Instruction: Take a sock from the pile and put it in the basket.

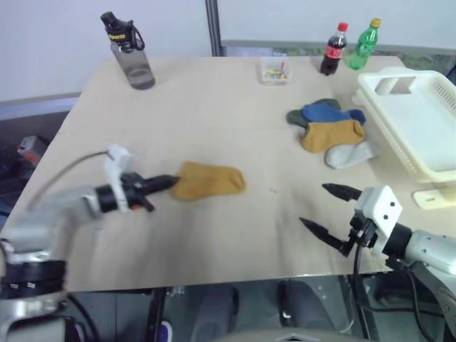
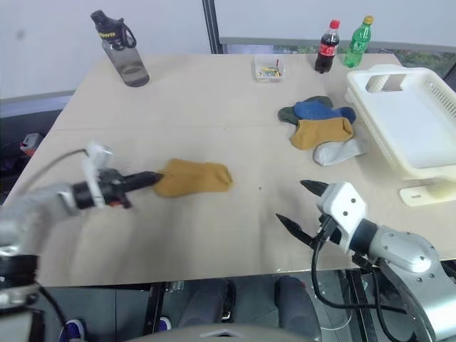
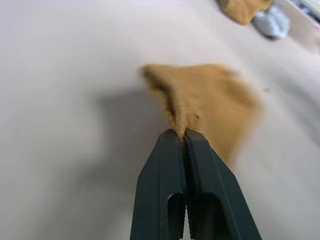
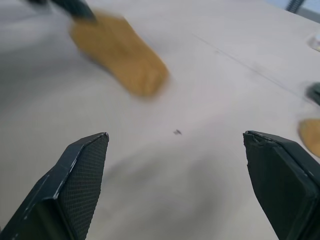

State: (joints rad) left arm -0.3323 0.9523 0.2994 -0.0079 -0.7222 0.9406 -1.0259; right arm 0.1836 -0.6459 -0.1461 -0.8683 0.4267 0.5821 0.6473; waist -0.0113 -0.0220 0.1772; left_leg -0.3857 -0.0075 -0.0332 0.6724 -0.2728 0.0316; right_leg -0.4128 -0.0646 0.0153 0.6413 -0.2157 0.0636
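Note:
A mustard-yellow sock (image 1: 210, 180) hangs just over the table's middle, pinched at its left end by my left gripper (image 1: 171, 182), which is shut on it; the clamped fabric shows in the left wrist view (image 3: 184, 131). The pile (image 1: 331, 130) of blue, dark green, mustard and light grey socks lies at the right, beside the cream-white basket (image 1: 420, 135) on the table's right edge. My right gripper (image 1: 322, 208) hovers open and empty near the front right of the table, its fingers (image 4: 82, 170) wide apart.
At the table's back stand a dark water bottle (image 1: 130, 51) on the left, a small clear box (image 1: 275, 71), a cola bottle (image 1: 332, 50) and a green bottle (image 1: 363, 45). A flat cream piece (image 1: 434, 197) lies in front of the basket.

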